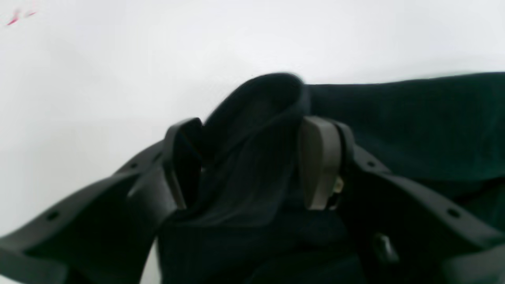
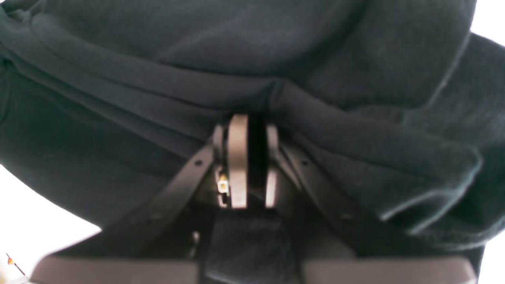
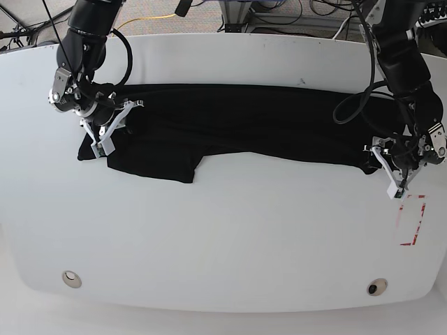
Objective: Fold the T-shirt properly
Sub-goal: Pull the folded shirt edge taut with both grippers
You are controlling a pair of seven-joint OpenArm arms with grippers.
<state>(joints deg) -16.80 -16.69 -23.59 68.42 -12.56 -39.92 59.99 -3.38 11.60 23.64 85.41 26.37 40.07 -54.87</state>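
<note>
The black T-shirt (image 3: 244,118) lies stretched in a long band across the far half of the white table (image 3: 223,237), with one sleeve hanging toward the front left. My right gripper (image 3: 105,136) is at the shirt's left end. In the right wrist view its pads (image 2: 238,157) are pressed close on a fold of the T-shirt (image 2: 197,47), which creases toward the tips. My left gripper (image 3: 391,171) is at the shirt's right end. In the left wrist view a thick bunch of the T-shirt (image 1: 252,165) stands up between the left gripper's (image 1: 248,126) fingers, which stay wide apart against it.
A red marked rectangle (image 3: 412,220) lies on the table just in front of the left gripper. Two round fittings (image 3: 70,279) (image 3: 377,287) sit near the front edge. Cables run behind the table's far edge (image 3: 279,14).
</note>
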